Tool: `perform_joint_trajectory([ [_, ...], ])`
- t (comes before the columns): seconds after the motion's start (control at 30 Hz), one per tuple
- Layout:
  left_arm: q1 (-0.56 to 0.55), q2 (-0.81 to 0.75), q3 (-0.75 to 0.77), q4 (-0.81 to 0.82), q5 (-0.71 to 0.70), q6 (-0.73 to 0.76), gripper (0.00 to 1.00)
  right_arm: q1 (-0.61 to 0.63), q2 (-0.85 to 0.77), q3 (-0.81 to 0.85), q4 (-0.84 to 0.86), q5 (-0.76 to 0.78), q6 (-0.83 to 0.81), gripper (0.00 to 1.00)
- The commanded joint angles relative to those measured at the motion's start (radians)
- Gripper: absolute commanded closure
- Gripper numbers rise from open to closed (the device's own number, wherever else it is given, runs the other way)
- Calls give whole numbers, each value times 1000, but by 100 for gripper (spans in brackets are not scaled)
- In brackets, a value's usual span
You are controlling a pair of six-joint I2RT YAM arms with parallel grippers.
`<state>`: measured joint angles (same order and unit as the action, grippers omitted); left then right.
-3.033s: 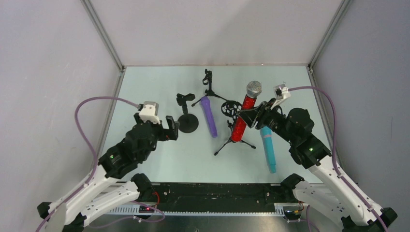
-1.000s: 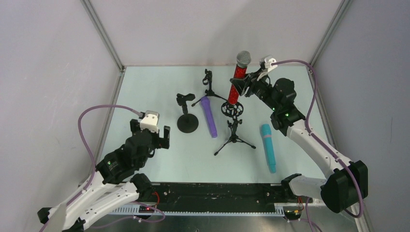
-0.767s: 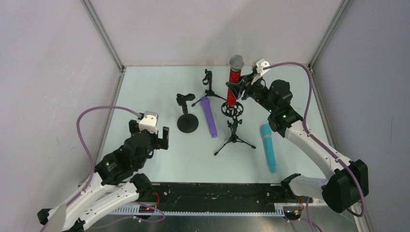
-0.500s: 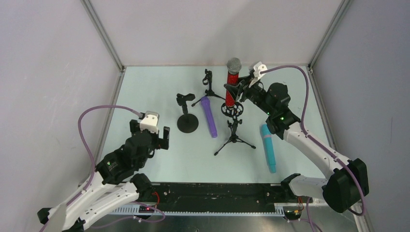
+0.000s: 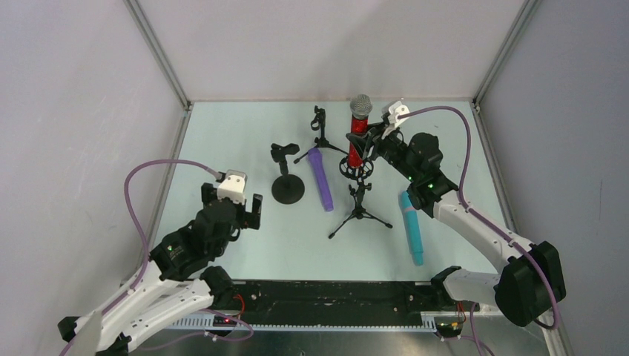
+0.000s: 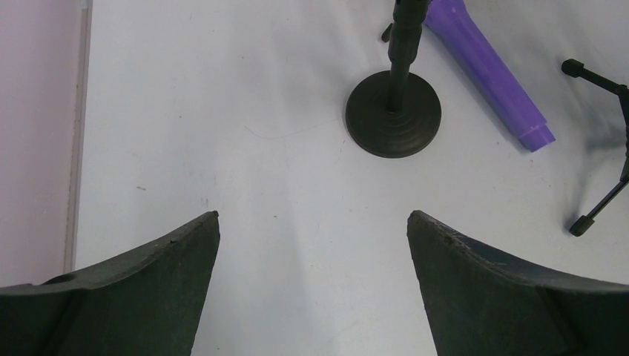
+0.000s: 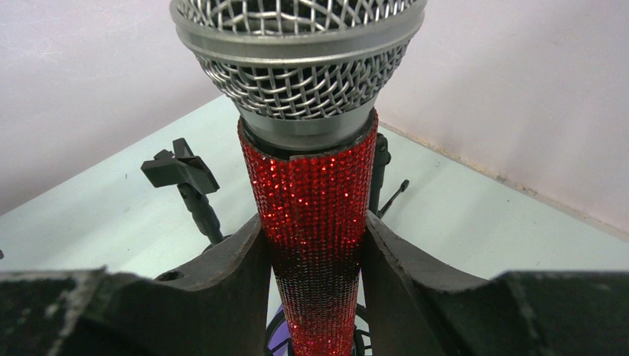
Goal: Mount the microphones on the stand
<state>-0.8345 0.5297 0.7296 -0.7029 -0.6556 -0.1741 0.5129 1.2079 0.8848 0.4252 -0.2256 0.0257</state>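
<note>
**Red-glitter microphone clamped upright at the ring mount**

Showed the glittery red microphone (image 7: 311, 178), silver mesh head uppermost, standing upright toward the far middle of the pale green tabletop (image 5: 222, 133). Found the right pincer (image 7: 313, 219) clamped on the sparkling barrel just below the head, one dark finger pressed to each side. Traced the tapered lower end down to the black ring mount (image 5: 356, 167) atop the middle tripod stand (image 5: 360, 213). Could not tell whether seated inside the ring or merely meeting its rim.

Showed the purple microphone (image 5: 320, 178) lying flat on the tabletop between the round-base stand (image 5: 287, 189) and the middle tripod stand, near both. Put its far end just beside a leg of the rear tripod stand (image 5: 320, 130); could not make out contact there. Showed the teal microphone (image 5: 412, 226) also lying flat, to the right of the middle tripod stand and apart from it, with its far end running under the right arm.

Found the left pincer (image 6: 312, 215) with fingers spread wide apart, hovering over the near left of the tabletop, well apart from every microphone. Looked, from its wrist view, toward the disc foot of the round-base stand, with the tail of the purple microphone and one tripod foot farther right.
</note>
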Motion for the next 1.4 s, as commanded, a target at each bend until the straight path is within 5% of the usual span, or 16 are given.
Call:
perform_joint_trajectory([
  [0.0,4,5,19,10,-30,15,0,-9,-24,3,81,16,-10,100],
  [1.37,4,24,22,8,-28,15,0,-28,2,-40,1,-11,20,100],
])
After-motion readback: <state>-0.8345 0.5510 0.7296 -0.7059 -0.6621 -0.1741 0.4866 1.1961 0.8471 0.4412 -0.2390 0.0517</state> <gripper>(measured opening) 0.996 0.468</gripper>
